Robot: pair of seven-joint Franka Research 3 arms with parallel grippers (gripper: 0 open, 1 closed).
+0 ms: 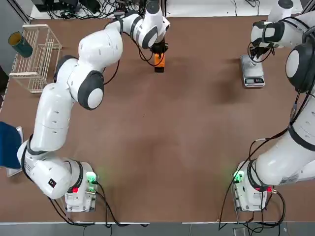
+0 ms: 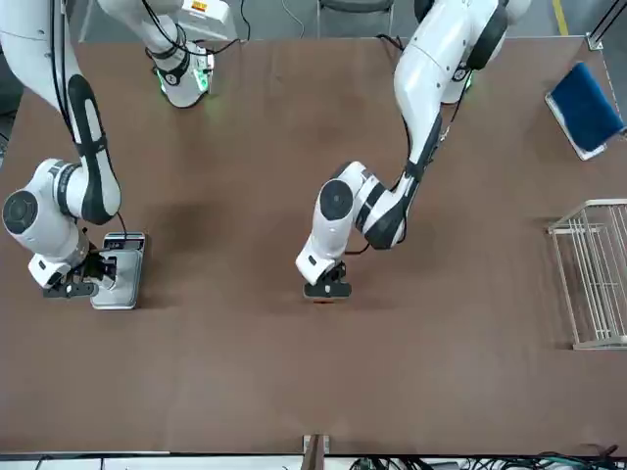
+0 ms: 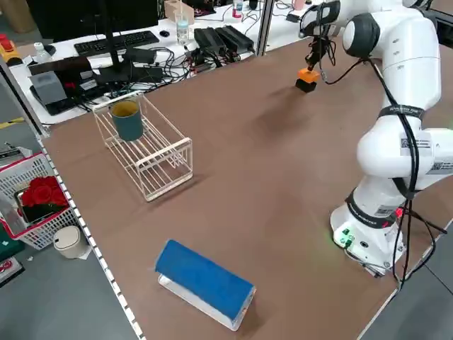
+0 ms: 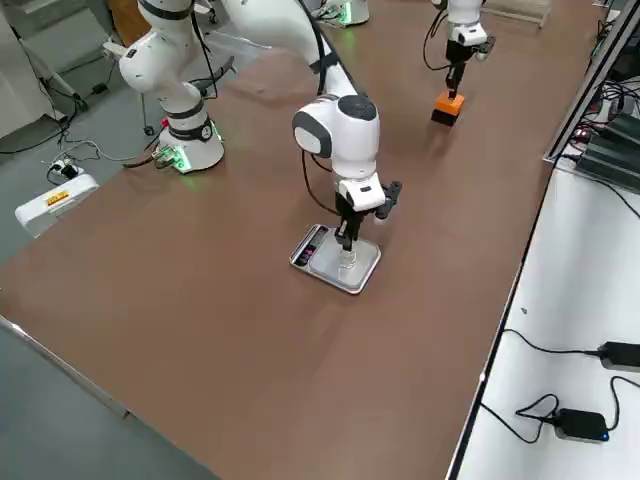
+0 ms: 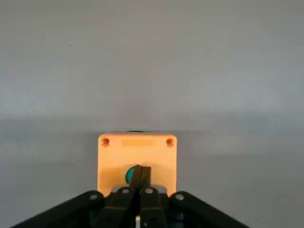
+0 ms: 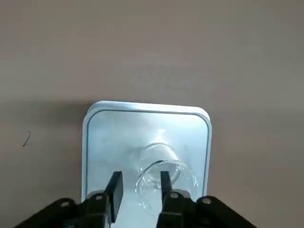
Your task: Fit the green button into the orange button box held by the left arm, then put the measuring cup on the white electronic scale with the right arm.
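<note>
Right gripper [image 6: 140, 177]: partly open, holding nothing; clear plastic measuring cup [image 6: 147, 199] upright on the white-silver electronic scale [image 6: 100, 142]. One finger appears within the rim; widen slightly, then lift straight up, avoiding wall contact. Left gripper [image 5: 141, 167]: closed, at the orange box [image 5: 112, 164].

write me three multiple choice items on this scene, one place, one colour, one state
1. Where is the measuring cup?
a) in the wire rack
b) on the scale
c) on the floor

2. What colour is the box at the left gripper?
a) orange
b) purple
c) white

3. How are the fingers of the right gripper, over the scale?
a) pressed together
b) crossed
c) apart

1 b: its clear rim shows over the platform
2 a: its face is bright orange
3 c: a gap separates the fingertips
</note>
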